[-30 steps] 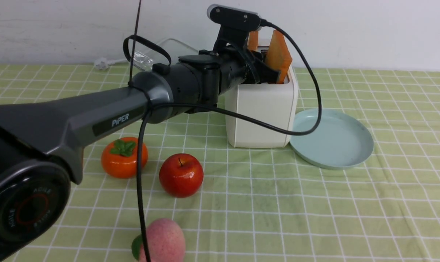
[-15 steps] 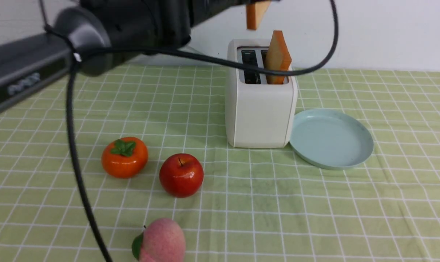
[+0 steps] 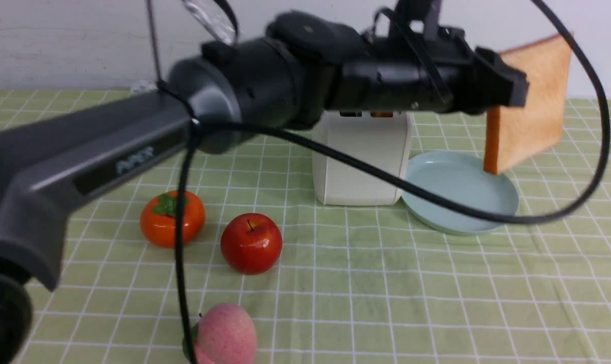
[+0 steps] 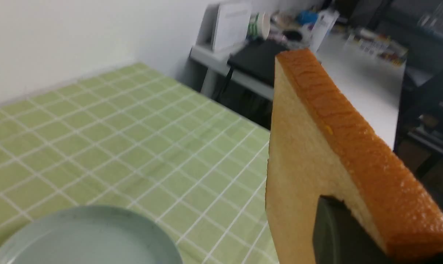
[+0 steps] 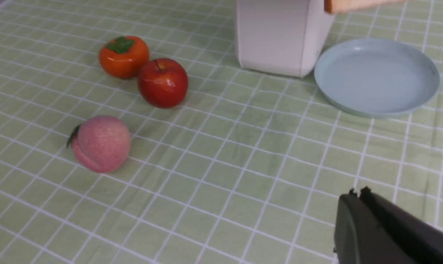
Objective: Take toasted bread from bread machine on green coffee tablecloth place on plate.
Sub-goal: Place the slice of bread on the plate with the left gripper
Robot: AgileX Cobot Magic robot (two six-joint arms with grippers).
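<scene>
My left gripper [image 3: 510,93] is shut on one slice of toasted bread [image 3: 532,106]. It holds the slice upright in the air, above the far right edge of the pale blue-green plate [image 3: 462,194]. In the left wrist view the slice [image 4: 302,165] is clamped between the jaws [image 4: 353,234], with the plate [image 4: 82,238] below it. The cream-white bread machine [image 3: 358,162] stands left of the plate on the green coffee tablecloth [image 3: 386,283]. My arm hides its slots, and only an orange sliver of the second slice [image 3: 381,114] shows. My right gripper [image 5: 357,192] is shut and empty, high over the cloth.
An orange persimmon [image 3: 171,217], a red apple [image 3: 251,242] and a pink peach [image 3: 224,333] lie on the cloth left of and in front of the toaster. A black cable [image 3: 487,215] hangs from my left arm and loops low over the plate.
My left gripper has pulled one slice up out of the toaster. It has swung right and now holds the slice over the plate's far right side.
</scene>
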